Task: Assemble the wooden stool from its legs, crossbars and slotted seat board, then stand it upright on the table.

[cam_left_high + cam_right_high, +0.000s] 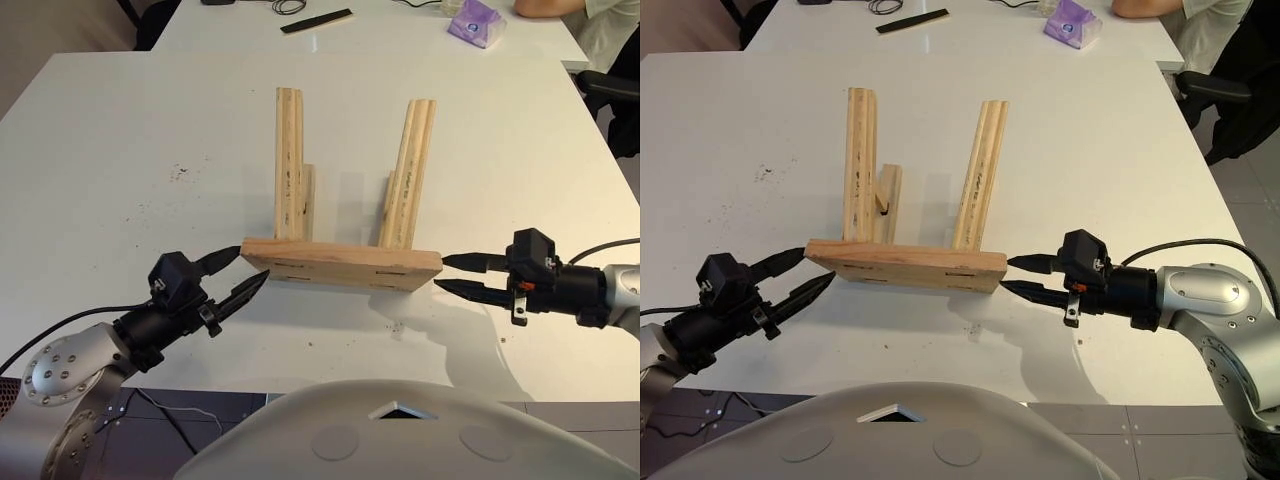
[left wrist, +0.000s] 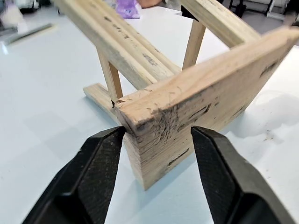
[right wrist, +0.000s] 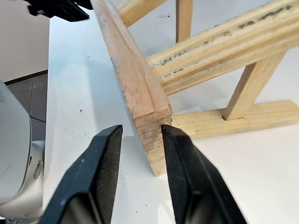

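The left arm comes in low from the near left, its forearm angled up and inward. The left gripper points to the right with its fingers spread well apart. The right arm lies nearly level, coming in from the right. The right gripper points left, facing the other gripper, its fingers parted, one above the other.

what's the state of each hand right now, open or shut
Left hand: open, fingers either side of the left end of the seat board.
Right hand: open, at its right end.
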`<action>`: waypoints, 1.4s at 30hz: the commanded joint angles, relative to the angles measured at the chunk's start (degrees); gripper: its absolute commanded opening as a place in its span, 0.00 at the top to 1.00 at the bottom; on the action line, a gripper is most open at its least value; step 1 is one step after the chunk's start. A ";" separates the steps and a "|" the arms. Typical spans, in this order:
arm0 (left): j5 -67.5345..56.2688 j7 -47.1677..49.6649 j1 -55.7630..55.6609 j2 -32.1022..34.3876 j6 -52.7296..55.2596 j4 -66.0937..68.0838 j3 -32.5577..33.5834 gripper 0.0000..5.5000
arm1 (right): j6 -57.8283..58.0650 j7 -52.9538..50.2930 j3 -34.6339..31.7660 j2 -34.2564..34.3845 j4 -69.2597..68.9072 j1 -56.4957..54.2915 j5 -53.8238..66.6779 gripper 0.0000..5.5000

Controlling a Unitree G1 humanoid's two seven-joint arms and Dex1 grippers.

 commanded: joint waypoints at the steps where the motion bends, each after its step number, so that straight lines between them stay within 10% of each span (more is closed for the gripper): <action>1: 4.16 -3.55 -1.61 -0.71 -3.80 5.37 -2.72 0.52 | -2.96 3.35 2.28 -0.37 3.08 -1.79 -0.69 0.65; 31: 16.44 -13.46 -12.98 -1.63 -18.09 34.12 -9.07 0.52 | -19.73 -1.82 28.06 18.19 24.12 -11.41 -20.24 0.65; 42: 18.75 -9.73 -13.87 -4.73 -22.07 44.60 -8.15 0.52 | -6.18 -6.70 20.33 22.80 14.26 -12.31 -1.50 0.73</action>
